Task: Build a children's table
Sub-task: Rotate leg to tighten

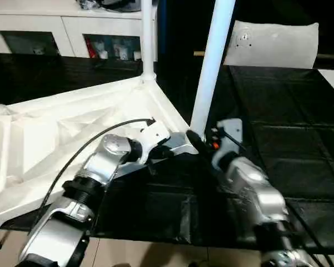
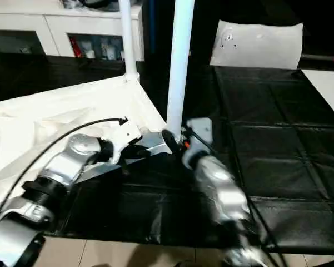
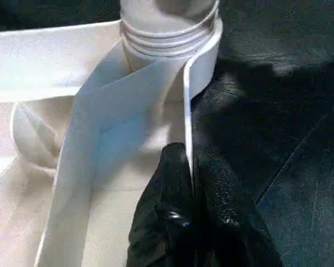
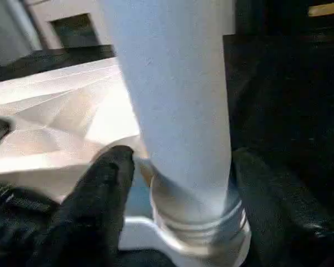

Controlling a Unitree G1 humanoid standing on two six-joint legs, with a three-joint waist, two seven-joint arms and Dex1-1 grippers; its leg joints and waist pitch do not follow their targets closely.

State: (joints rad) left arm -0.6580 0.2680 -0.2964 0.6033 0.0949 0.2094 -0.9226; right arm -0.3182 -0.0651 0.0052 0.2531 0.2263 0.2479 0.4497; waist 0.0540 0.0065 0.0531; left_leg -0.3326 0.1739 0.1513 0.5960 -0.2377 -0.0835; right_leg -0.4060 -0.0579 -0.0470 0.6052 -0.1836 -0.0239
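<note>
The black work table point(image 1: 300, 144) spans the scene, covered in dark quilted sheeting. Behind it, a white cabinet point(image 1: 66, 28) with glass doors; further right, a flat white panel, like a chair back, stands at the far edge of the black surface.

The children's table point(image 1: 72, 128) lies upside down on the left part of the black surface, ribbed underside facing up, one corner pointing toward the robot's grippers. Two white legs stand upright from its corner sockets: the near leg point(image 1: 214, 61) rises from the corner closest to the grippers, and the far leg point(image 1: 148, 39) stands at the corner behind it, in front of the cabinet.

Left arm: silver forearm comes in from lower left, a black cable looping over it. The left gripper point(image 3: 192, 189) is closed, its black fingers pinching the thin upright rim of the table top just beside the near leg's socket point(image 3: 172, 39). The threaded collar of the leg shows right above that rim.

Right arm: silver forearm comes in from lower right. The right gripper point(image 4: 180, 183) is spread, one black finger point(image 4: 100, 200) on either side of the near leg's base, straddling it just above the ribbed collar. Whether the fingers press on the leg cannot be told.
</note>
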